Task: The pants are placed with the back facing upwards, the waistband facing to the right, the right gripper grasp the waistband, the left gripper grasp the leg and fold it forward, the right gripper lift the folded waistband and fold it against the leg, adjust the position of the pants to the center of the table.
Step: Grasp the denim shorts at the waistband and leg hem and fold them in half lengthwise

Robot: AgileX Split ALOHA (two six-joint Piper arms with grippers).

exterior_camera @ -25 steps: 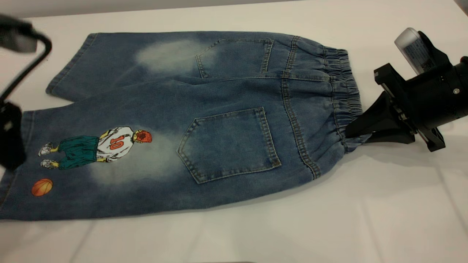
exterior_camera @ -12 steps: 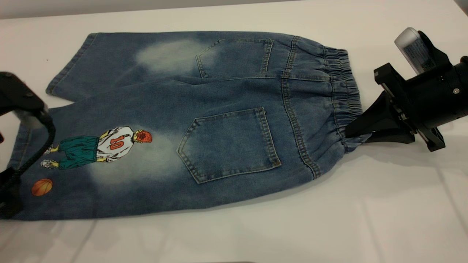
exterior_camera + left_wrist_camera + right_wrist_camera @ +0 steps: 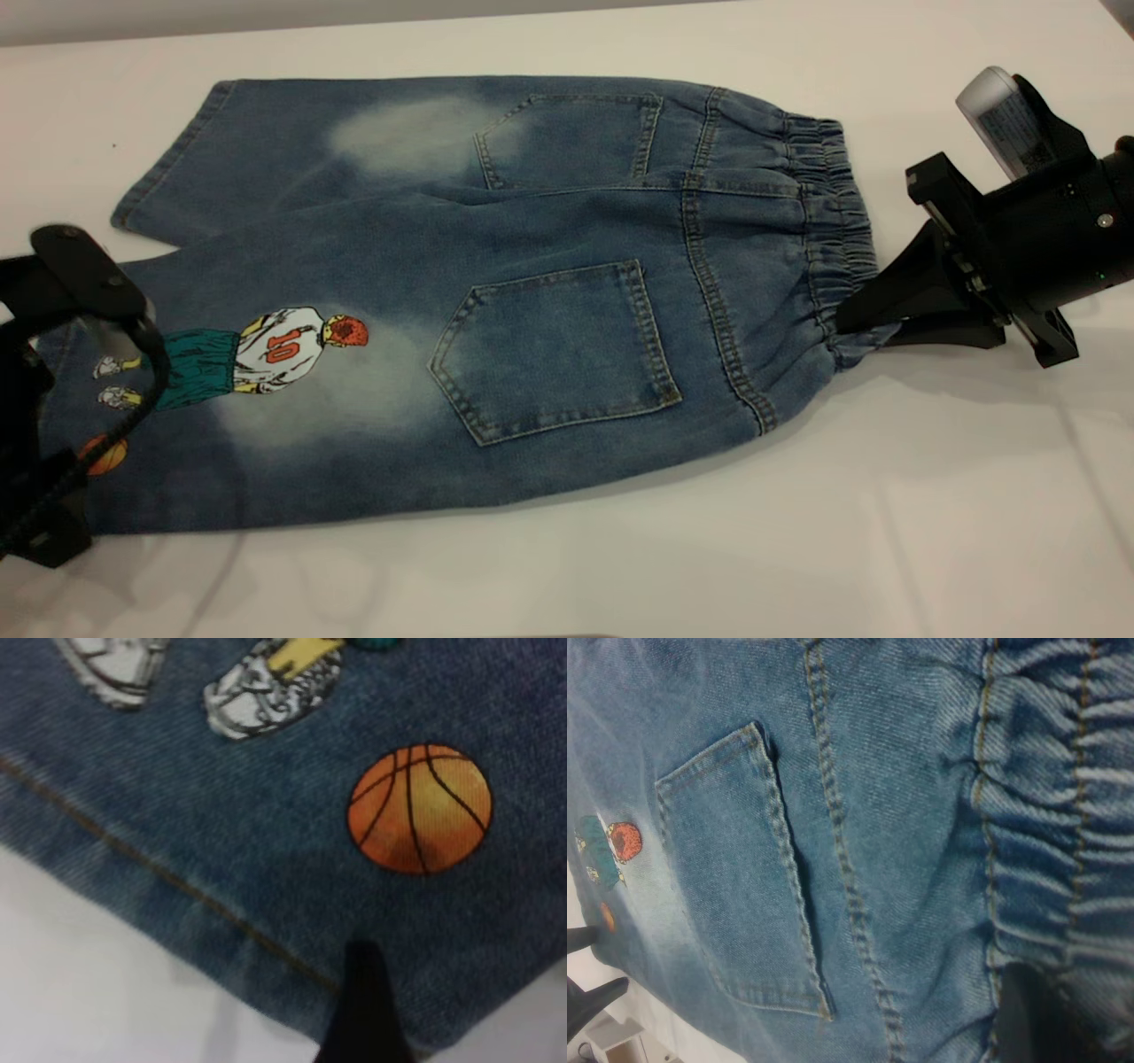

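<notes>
Blue pants [image 3: 532,292]: right gripper [image 3: 855,319] pinches waistband [image 3: 833,230]; left gripper [image 3: 365,1010] over leg hem [image 3: 159,873], grip unclear.

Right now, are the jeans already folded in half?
No, the jeans lie spread flat on the table, both legs and both back pockets showing.

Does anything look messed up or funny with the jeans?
Nothing is torn or spilled. The pants lie slightly slanted, and the waistband is bunched where the right gripper pinches it. The left gripper is at the leg hem.
</notes>
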